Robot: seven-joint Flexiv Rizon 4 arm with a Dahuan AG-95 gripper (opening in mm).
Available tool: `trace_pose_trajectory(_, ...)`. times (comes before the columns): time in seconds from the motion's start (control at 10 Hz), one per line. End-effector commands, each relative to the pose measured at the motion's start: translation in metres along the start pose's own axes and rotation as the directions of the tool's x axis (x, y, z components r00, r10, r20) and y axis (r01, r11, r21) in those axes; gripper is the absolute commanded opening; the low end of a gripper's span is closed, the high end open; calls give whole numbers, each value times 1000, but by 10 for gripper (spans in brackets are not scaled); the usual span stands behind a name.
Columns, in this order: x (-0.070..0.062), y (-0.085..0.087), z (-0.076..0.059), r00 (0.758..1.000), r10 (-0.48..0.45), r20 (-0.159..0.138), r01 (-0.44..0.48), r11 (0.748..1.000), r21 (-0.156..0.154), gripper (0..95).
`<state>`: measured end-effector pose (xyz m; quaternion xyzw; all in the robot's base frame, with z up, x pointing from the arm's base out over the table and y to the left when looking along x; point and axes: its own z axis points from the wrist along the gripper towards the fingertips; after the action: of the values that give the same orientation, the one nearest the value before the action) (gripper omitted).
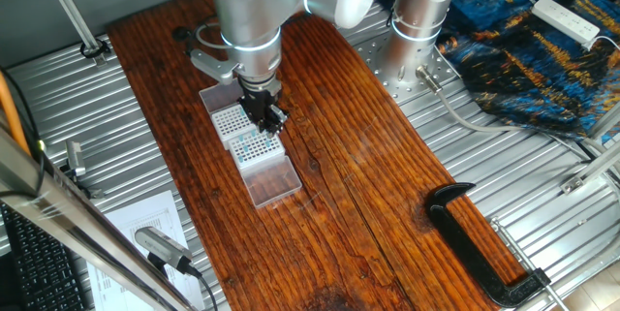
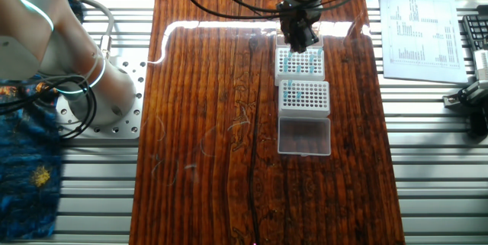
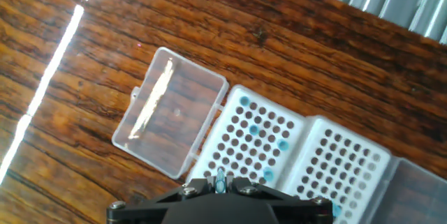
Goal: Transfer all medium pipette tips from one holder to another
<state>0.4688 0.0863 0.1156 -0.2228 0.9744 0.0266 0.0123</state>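
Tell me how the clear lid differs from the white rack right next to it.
The clear lid is see-through, the wood showing beneath; the white rack is opaque. The lid is plain, without holes; the rack has a grid of holes, a few holding blue-topped tips. The lid ends the row; the rack lies between it and a second rack. Both are rectangular and rest on the wooden table.

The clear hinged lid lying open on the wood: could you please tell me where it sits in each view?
One fixed view: the clear lid sits lower centre-left, nearest the camera.
The other fixed view: right of centre, above the two white racks.
Hand view: left of centre, hinged to the nearer rack.
Shared landmark: those white racks.
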Motion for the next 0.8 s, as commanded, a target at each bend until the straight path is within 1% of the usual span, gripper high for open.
trace_pose_trajectory(0.1, 3, -2, -8, 1000, -2, -4, 2, 1000, -2, 190)
trace_pose_trajectory(0.2, 6, -9, -13, 1000, -13, -6, 13, 1000, -3, 190)
trace_pose_trajectory(0.4, 21, -34, -27, 997, -72, -11, 72, 997, -6, 190)
trace_pose_trajectory(0.5, 28, -44, -31, 995, -99, -15, 99, 995, -6, 190)
trace_pose_trajectory(0.6, 33, -51, -33, 993, -116, -17, 116, 993, -4, 190)
trace_pose_trajectory(0.7, 42, -62, -29, 991, -131, -16, 131, 991, -4, 190)
trace_pose_trajectory(0.8, 46, -65, -21, 992, -126, -14, 126, 992, -1, 190)
